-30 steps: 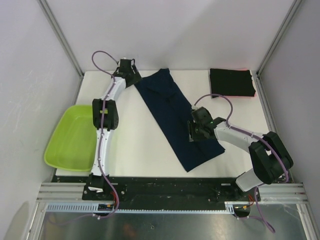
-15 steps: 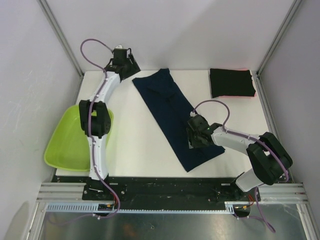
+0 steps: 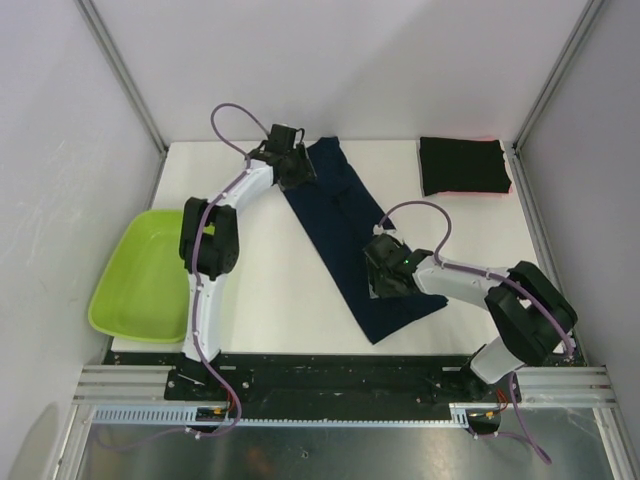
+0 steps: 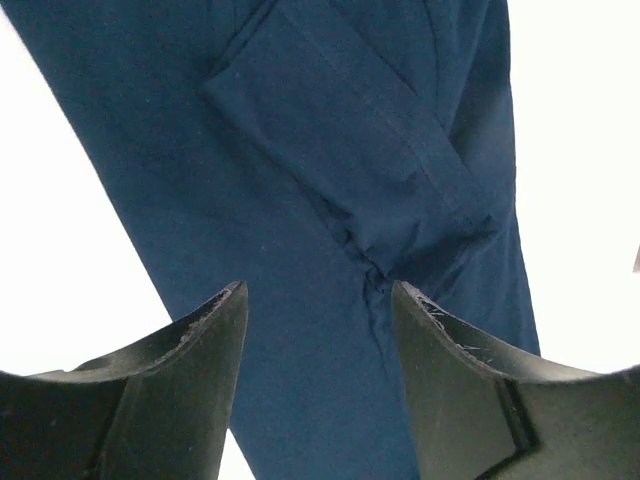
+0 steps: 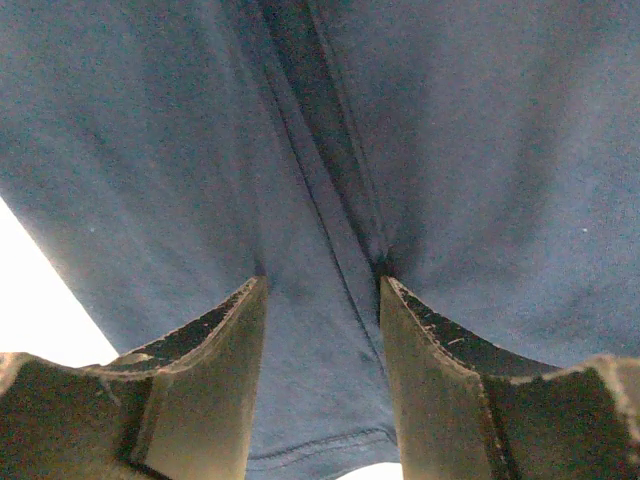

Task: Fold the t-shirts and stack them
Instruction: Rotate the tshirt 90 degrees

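Note:
The dark navy t-shirt [image 3: 340, 215] lies as a long folded strip running diagonally from the back centre to the front of the white table [image 3: 270, 270]. My left gripper [image 3: 296, 170] is open and hovers over the strip's far end; the left wrist view shows the gripper [image 4: 318, 300] above a folded sleeve [image 4: 340, 140]. My right gripper [image 3: 381, 278] is open on the strip's near half. In the right wrist view the gripper [image 5: 320, 285] has its fingertips pressed into the navy cloth [image 5: 450, 150], beside a seam. The black t-shirt [image 3: 462, 165] lies folded at the back right, a red-pink edge [image 3: 505, 190] showing beneath.
A lime-green plastic tub [image 3: 140, 275] sits on the table's left side. Grey walls and metal frame posts close in the back and sides. Both arm bases stand on the black rail at the near edge.
My left gripper has swung from the back-left corner to the right, onto the navy shirt's far end. My right gripper has moved a little toward the near edge and down onto the shirt.

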### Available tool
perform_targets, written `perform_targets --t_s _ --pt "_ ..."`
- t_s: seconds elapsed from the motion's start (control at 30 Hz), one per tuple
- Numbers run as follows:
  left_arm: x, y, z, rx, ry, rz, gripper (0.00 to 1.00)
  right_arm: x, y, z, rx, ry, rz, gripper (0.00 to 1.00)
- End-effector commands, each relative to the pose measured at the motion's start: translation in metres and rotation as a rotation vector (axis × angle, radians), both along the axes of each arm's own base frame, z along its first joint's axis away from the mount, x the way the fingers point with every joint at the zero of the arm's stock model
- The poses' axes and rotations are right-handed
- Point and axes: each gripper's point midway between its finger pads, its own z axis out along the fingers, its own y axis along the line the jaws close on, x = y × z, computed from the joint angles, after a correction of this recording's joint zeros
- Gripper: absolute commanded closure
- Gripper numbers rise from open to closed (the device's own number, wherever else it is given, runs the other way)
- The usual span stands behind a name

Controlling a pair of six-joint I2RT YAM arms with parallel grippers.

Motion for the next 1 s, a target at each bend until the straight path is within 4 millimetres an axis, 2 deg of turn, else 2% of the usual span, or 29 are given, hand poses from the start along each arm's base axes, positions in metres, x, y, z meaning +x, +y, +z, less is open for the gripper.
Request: perform_targets --t_s 0.0,0.2,0.37,0.53,0.63,0.73,0.87,0.97 --pt "0.014 0.004 0.002 -0.022 -0.019 0.015 0.36 -0.038 0.033 -0.03 0.085 0.17 -0.029 0.48" --pt "0.022 0.004 -0.022 0.0 0.004 0.022 0.38 -0.054 0.073 -0.028 0.119 0.188 -0.051 0.48" --pt "0.031 0.008 -0.039 0.041 0.011 0.036 0.39 -0.058 0.093 -0.019 0.143 0.18 -0.034 0.48" --pt "0.046 0.013 -0.042 0.081 -0.005 0.043 0.39 -0.057 0.109 -0.001 0.169 0.147 -0.011 0.47" --pt "0.055 0.015 -0.043 0.1 -0.014 0.04 0.4 -0.049 0.107 0.014 0.181 0.107 -0.018 0.47" --pt "0.062 0.015 -0.044 0.113 -0.027 0.028 0.4 -0.039 0.098 0.033 0.189 0.055 -0.046 0.46" --pt "0.067 0.015 -0.049 0.127 -0.036 0.006 0.41 -0.024 0.07 0.057 0.166 -0.019 -0.116 0.46" --pt "0.065 0.013 -0.052 0.116 -0.024 -0.004 0.43 -0.014 0.047 0.069 0.146 -0.062 -0.168 0.46"
